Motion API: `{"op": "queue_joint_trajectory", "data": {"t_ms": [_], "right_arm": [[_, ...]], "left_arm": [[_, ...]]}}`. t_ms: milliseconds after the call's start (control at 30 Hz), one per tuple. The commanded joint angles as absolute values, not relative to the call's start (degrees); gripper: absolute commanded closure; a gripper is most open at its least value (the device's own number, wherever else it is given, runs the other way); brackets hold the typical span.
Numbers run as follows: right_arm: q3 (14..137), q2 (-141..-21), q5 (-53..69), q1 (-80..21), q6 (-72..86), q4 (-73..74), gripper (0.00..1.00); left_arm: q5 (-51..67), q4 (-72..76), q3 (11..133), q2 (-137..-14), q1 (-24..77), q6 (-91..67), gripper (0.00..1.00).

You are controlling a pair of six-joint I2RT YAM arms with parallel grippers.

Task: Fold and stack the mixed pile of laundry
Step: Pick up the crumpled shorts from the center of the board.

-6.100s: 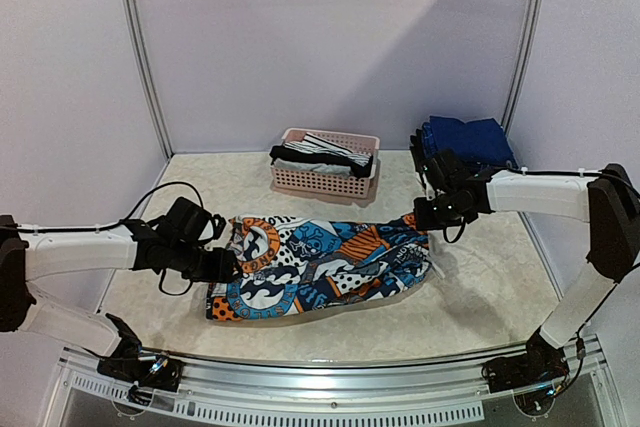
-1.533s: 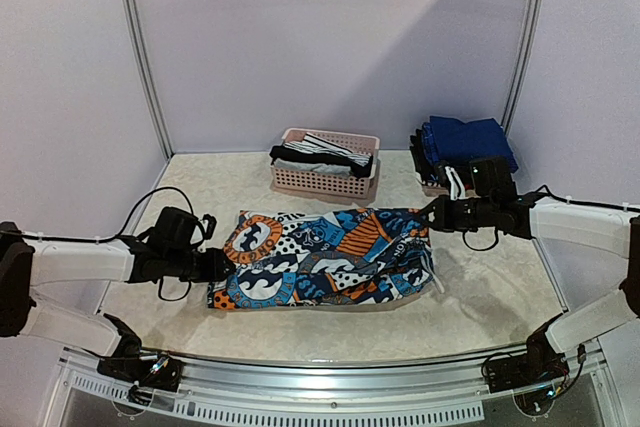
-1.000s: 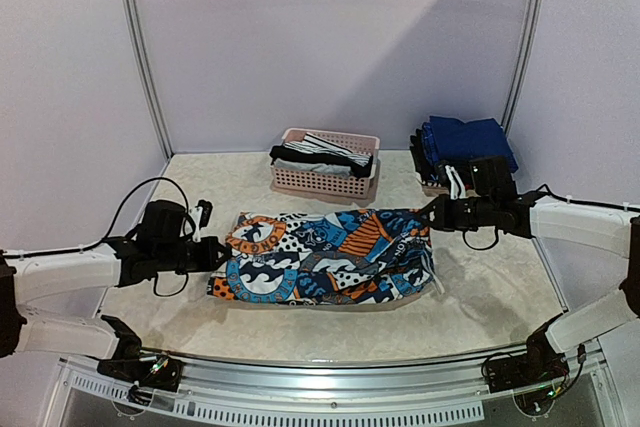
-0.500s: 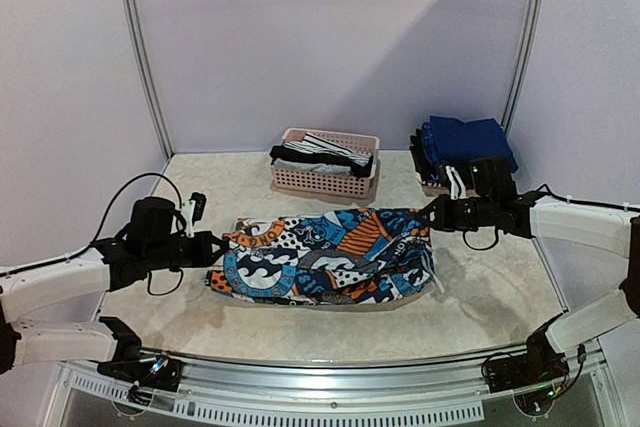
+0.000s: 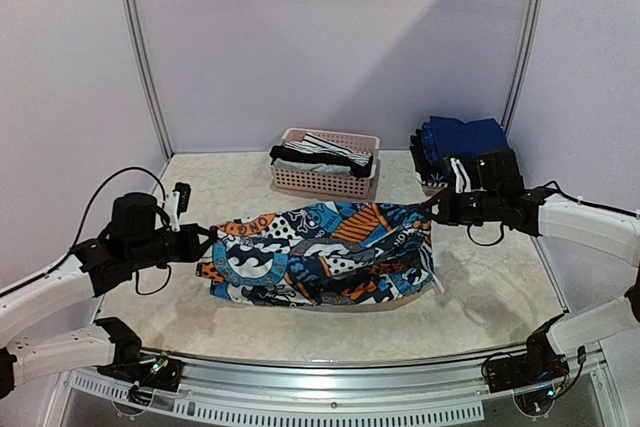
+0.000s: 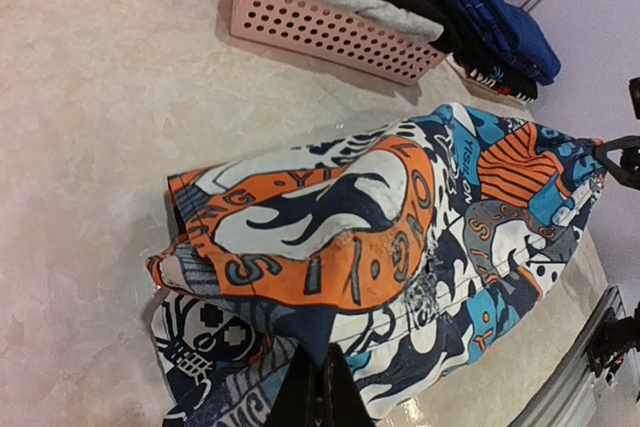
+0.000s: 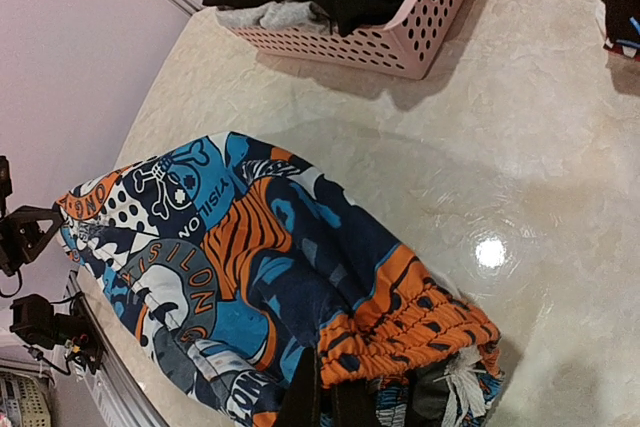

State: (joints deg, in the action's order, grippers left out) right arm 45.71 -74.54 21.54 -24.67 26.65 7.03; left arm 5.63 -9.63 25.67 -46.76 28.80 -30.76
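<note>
At the left, the left gripper [image 5: 205, 239] is clenched on the left edge of the patterned shorts [image 5: 320, 252], which are orange, blue, black and white with skulls and lettering. The shorts stretch across the middle of the table [image 5: 490, 287], their upper edge raised between the two arms and their lower part on the surface. Behind them a pink slatted basket [image 5: 325, 183] holds striped garments [image 5: 330, 145]. At the right, the right gripper [image 5: 432, 209] pinches the shorts' gathered waistband. Folded navy clothes [image 5: 465, 137] are stacked behind it.
</note>
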Motion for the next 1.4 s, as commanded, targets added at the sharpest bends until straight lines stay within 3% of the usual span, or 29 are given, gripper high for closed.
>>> {"op": "queue_joint_trajectory", "data": {"t_ms": [0,67,200,433,633,1100,1367], "right_arm": [[48.8,-70.7,21.0,-24.4,26.4,9.3,1.00],[49.0,-69.7,21.4,-24.4,26.6,9.6,0.97],[46.7,-69.5,23.4,-24.4,27.5,7.9,0.78],[37.5,-73.8,35.0,-24.4,32.0,-6.3,0.62],[37.0,-80.8,32.5,-24.4,32.0,-8.7,0.42],[39.9,-92.2,32.4,-24.4,31.8,-11.3,0.42],[41.4,-94.7,34.6,-24.4,32.3,-13.2,0.55]], "left_arm": [[3.4,-13.7,29.6,-43.0,28.1,-29.5,1.00],[2.9,-14.4,30.5,-41.7,28.1,-29.3,1.00],[2.3,-14.7,30.6,-41.1,28.1,-29.5,1.00],[1.9,-11.5,26.9,-42.5,28.1,-31.0,1.00],[1.6,-11.0,26.8,-43.6,28.1,-30.8,1.00],[0.2,-11.7,26.5,-44.3,28.1,-30.3,1.00],[0.2,-11.7,26.5,-44.5,28.1,-30.0,1.00]]}}
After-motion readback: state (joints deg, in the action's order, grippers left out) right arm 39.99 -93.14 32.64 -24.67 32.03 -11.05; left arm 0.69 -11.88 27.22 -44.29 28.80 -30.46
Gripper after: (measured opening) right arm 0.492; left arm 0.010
